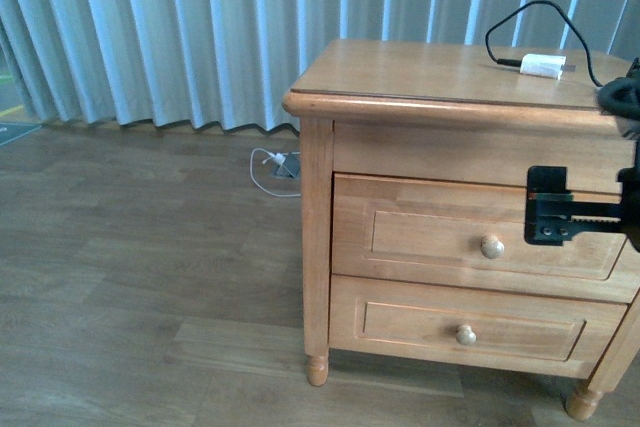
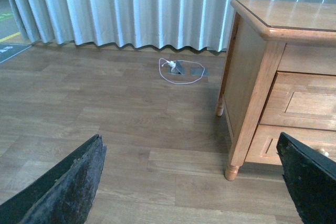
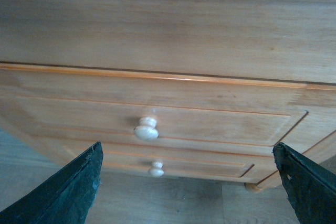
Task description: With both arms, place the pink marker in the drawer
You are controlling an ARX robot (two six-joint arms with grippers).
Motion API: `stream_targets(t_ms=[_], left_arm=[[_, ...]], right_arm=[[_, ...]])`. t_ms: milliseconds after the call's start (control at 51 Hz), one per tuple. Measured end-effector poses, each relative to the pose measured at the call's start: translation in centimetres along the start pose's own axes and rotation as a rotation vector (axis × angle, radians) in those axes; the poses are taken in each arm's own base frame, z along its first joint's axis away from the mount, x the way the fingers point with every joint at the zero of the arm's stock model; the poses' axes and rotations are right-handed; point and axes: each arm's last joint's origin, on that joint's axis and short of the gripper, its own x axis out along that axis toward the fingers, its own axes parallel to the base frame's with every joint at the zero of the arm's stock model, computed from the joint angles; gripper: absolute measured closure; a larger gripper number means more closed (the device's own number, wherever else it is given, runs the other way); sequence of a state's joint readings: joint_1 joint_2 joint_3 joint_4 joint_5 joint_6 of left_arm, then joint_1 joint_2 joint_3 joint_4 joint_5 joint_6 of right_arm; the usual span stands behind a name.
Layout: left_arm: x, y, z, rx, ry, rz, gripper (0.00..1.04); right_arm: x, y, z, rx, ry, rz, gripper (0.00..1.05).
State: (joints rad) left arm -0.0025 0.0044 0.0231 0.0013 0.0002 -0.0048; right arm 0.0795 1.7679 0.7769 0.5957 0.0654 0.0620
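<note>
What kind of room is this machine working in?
Probably a bedroom-like room: a light-brown wooden nightstand with two knobbed drawers, pale pleated floor-length curtains, and grey-brown wood-plank flooring.

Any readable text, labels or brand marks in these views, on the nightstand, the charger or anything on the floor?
None readable.
Upper drawer, nightstand: plain wood, unmarked.
White charger block: no legible print.
Green floor mat: markings too blurred to read.

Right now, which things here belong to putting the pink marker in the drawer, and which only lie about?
For the job: top drawer, shut; right end effector, open, near its knob. Pink marker: not visible.

Lying about: white charger on the nightstand; lower drawer; floor cable.
</note>
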Motion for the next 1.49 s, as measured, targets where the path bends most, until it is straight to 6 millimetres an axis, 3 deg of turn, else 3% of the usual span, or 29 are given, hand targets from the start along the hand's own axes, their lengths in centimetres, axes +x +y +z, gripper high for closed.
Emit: stream_targets(t_ms=[177, 236, 412, 550, 785, 962, 1099, 1256, 1492], left_arm=[[0.0, 0.0, 0.0, 0.000, 0.000, 0.000, 0.06], [0.0, 0.0, 0.0, 0.000, 0.000, 0.000, 0.06], [0.0, 0.0, 0.0, 0.000, 0.000, 0.000, 0.06], [0.0, 0.0, 0.0, 0.000, 0.000, 0.000, 0.06], [0.0, 0.0, 0.0, 0.000, 0.000, 0.000, 0.06], [0.0, 0.0, 0.0, 0.000, 0.000, 0.000, 0.06], [0.0, 0.0, 0.0, 0.000, 0.000, 0.000, 0.06], [0.0, 0.0, 0.0, 0.000, 0.000, 0.000, 0.06], [0.0, 0.0, 0.0, 0.000, 0.000, 0.000, 0.06]], right_arm=[[-7.0, -1.5, 1.5, 0.008, -0.004, 0.064, 0.08], [-10.7, -2.3, 1.9, 0.004, -0.018, 0.097, 0.08], [-16.7, -3.4, 1.5, -0.005, -0.026, 0.167, 0.08], [-20.0, -3.8, 0.7, -0.034, -0.034, 0.170, 0.08], [-20.6, -3.8, 0.7, -0.062, -0.070, 0.148, 0.09], [-20.9, -3.3, -1.1, -0.044, -0.388, -0.040, 0.40], [-21.1, -2.5, -2.5, -0.046, -0.393, -0.002, 0.62], [-21.4, -2.6, -4.3, -0.042, -0.391, -0.007, 1.01], [-21.7, -2.6, -5.6, -0.042, -0.392, -0.006, 1.03]])
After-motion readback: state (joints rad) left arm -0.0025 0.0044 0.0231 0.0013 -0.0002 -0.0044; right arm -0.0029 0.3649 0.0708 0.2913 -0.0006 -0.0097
